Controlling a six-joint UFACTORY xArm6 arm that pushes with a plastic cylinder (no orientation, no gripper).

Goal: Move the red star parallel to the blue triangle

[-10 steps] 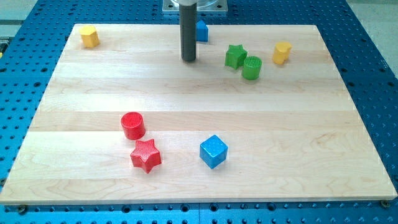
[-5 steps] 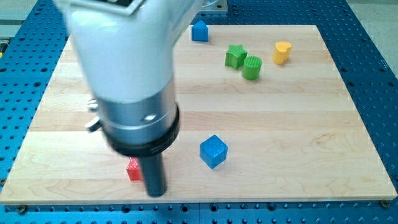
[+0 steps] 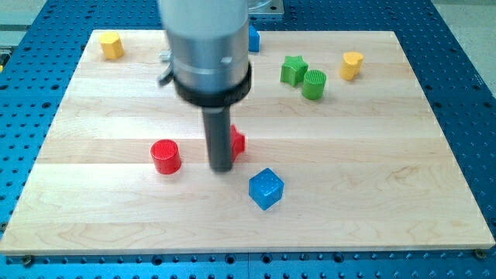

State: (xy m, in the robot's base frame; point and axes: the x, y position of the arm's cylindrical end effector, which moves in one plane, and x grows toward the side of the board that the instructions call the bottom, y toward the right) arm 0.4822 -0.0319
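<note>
My tip (image 3: 221, 167) rests on the board near its middle. The red star (image 3: 237, 142) is mostly hidden behind the rod; only its right edge shows, touching the rod's right side just above the tip. The blue triangle-topped block (image 3: 253, 38) sits at the view's top, partly hidden by the arm's body. A red cylinder (image 3: 165, 156) stands left of the tip. A blue cube (image 3: 266, 188) lies below and right of the tip.
A green star (image 3: 293, 70) and a green cylinder (image 3: 313, 84) sit together at the upper right. A yellow block (image 3: 352, 65) is right of them. Another yellow block (image 3: 111, 46) is in the top left corner. The wooden board (image 3: 387, 170) lies on a blue perforated table.
The arm swung down to the bottom left, then up and right. The red star has gone from below the red cylinder to up and right of it, beside the rod.
</note>
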